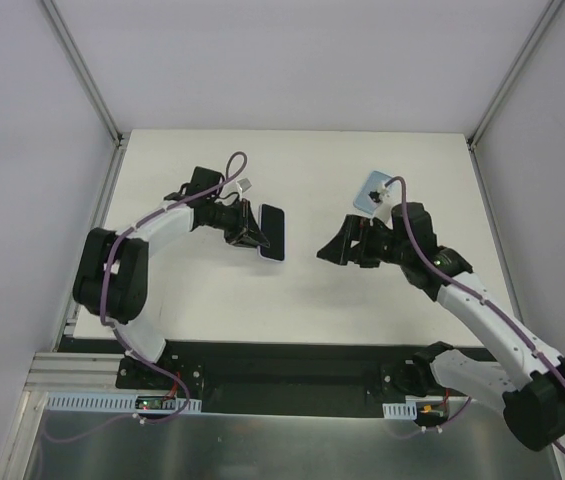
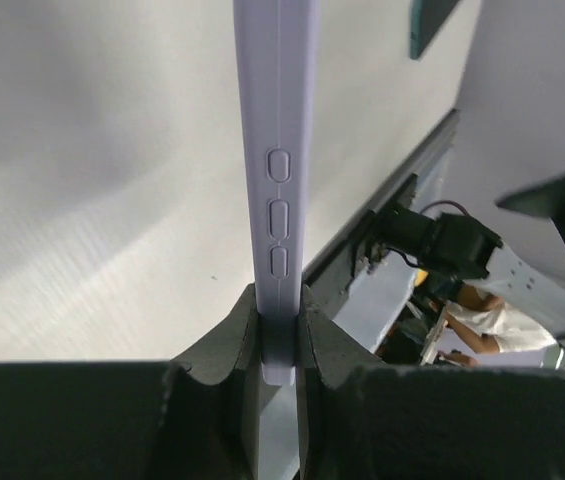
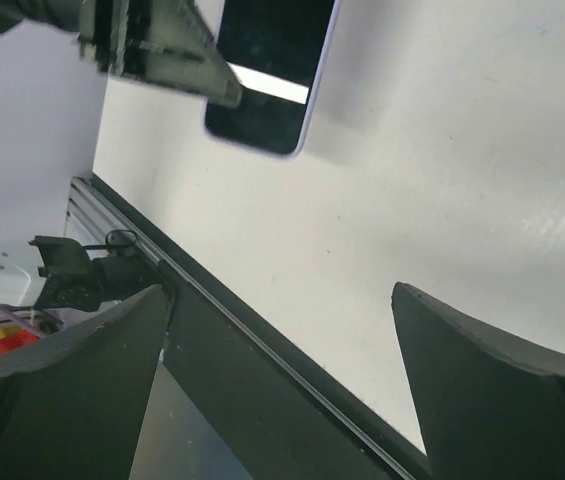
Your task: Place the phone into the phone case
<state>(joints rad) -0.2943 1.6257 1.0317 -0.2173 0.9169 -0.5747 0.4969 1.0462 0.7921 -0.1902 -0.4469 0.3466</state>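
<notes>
My left gripper [image 1: 250, 232] is shut on the phone [image 1: 273, 233] and holds it on edge, black screen turned toward the right arm. In the left wrist view the phone's lavender side with its buttons [image 2: 277, 150] runs up from between the jaws [image 2: 280, 315], which press on both faces. The light blue phone case [image 1: 370, 192] lies flat on the table at the back right, just behind my right wrist. My right gripper [image 1: 334, 250] is open and empty, pointing left at the phone. The right wrist view shows the phone's screen [image 3: 267, 60] beyond my spread fingers [image 3: 482, 380].
The white table [image 1: 292, 300] ends in a black rail [image 1: 282, 350] at the near edge, which also shows in the right wrist view [image 3: 262, 340]. White walls stand left, right and behind. A purple cable [image 1: 399, 215] loops over the right wrist beside the case.
</notes>
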